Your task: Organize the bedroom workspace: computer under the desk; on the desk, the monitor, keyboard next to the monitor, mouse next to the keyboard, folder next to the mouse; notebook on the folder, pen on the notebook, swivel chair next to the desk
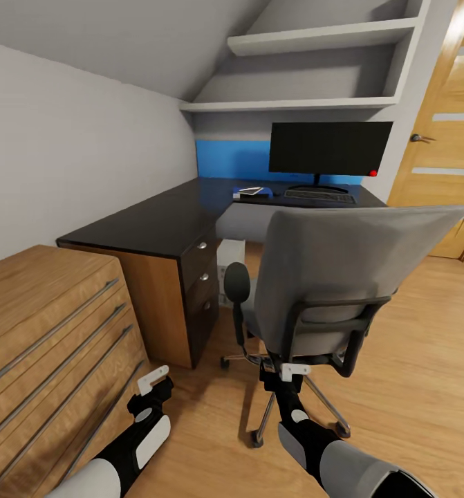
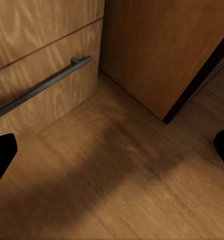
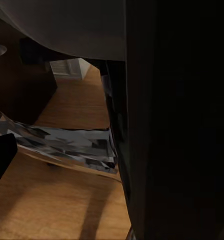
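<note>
While the head view looks down over both arms, the attic bedroom shows a sloped grey ceiling, white wall shelves (image 1: 308, 104), a light wood floor (image 1: 411, 387) and an oak door (image 1: 447, 138) at the right. Filling the corner is the long L-shaped black-topped counter (image 1: 169, 218) with a blue back panel (image 1: 232, 159) and a dark drawer unit (image 1: 200, 290), and an oak wooden dresser (image 1: 45, 332) with long bar handles stands near its left end. Closest to the camera, the grey upholstered swivel chair (image 1: 342, 270) with black armrests and a chrome star base faces the counter with its back toward the robot. On the counter stands the wide black-screened monitor (image 1: 330, 149) with a red dot at a lower corner; the slim keyboard (image 1: 319, 197) lies just in front of its stand, and a flat bright blue folder (image 1: 251, 193) lies to the keyboard's left with something pale on top, too small to identify. Under the counter sits the light grey computer tower (image 1: 229, 266), partly hidden by an armrest. The left pincer (image 1: 153, 389) hangs over the floor beside the dresser, its fingers spread; the right pincer (image 1: 290, 377) is at the chair's base, and I cannot tell how its fingers stand.
</note>
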